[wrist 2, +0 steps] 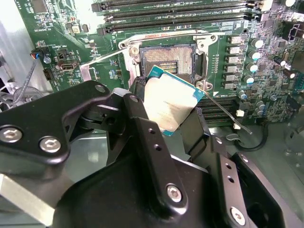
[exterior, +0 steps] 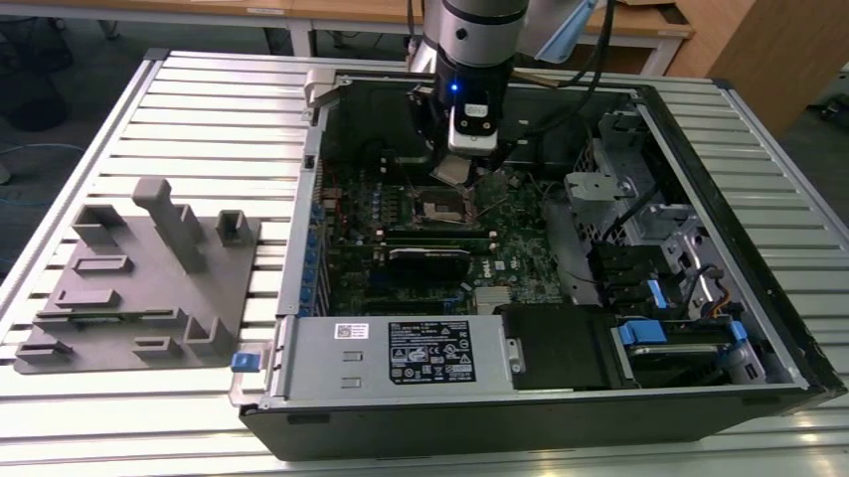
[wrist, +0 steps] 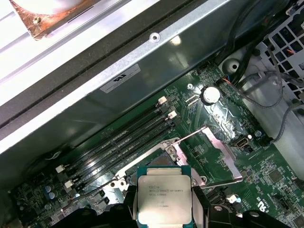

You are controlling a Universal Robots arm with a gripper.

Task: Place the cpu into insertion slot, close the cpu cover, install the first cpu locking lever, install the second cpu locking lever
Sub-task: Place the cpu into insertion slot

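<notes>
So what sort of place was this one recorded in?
Probably a robotics lab or workshop: an open computer case sits on a slatted aluminium table beside a grey fixture tray, with wooden desks behind. The pincer holds the cpu over the motherboard.

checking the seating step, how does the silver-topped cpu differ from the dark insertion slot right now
Pose: the flat square silver-grey cpu is tilted, clamped in the black pincer; the square dark insertion slot lies flat in the green circuit board. Surface: the cpu top is smooth metal; the insertion slot shows a grid of fine contacts and is empty. Both are square.
</notes>
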